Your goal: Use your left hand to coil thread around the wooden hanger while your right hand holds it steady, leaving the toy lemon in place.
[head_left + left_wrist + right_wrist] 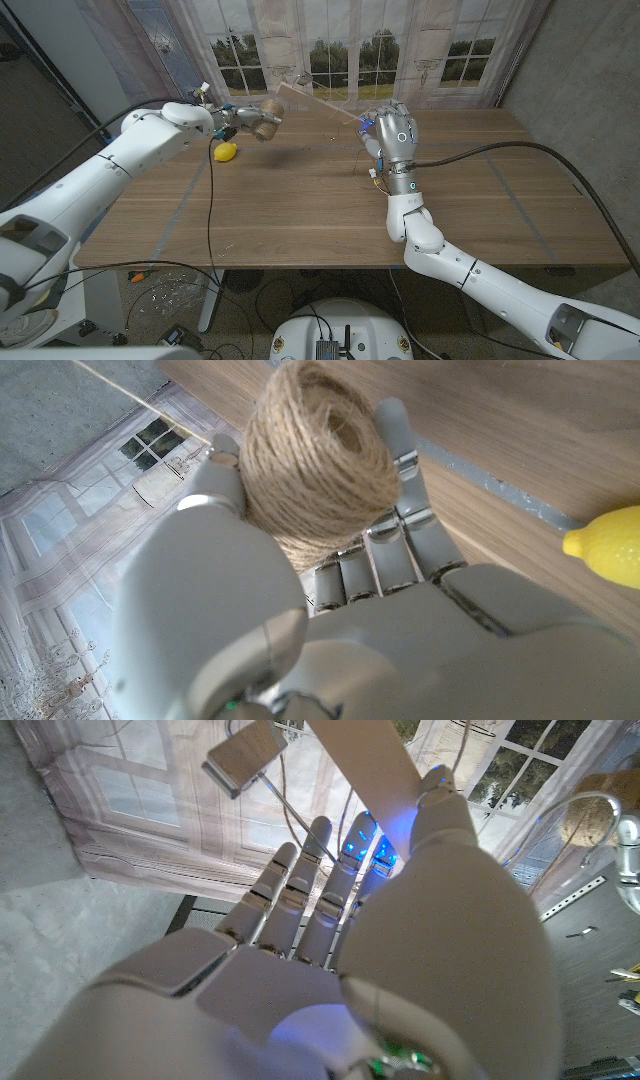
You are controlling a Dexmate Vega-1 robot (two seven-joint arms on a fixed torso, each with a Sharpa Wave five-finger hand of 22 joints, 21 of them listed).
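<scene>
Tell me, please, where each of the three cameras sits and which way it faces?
Head view: on the robot's head, looking down at the table; both arms, left hand and right hand.
Left wrist view: behind the left hand, facing the twine ball it holds, toy lemon beside.
Right wrist view: behind the right hand gripping the wooden hanger.
Shared: the twine ball shows in all three.

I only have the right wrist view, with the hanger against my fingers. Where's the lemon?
Observer: The lemon sits on the table, near the left hand but apart from it.
Operator: Does that hand have the thread?
Observer: Yes, its fingers wrap the thread ball, shown close up in the left wrist view.
Operator: Is the hanger off the table?
Observer: Yes, the right hand holds the hanger raised over the table's far side.
</scene>
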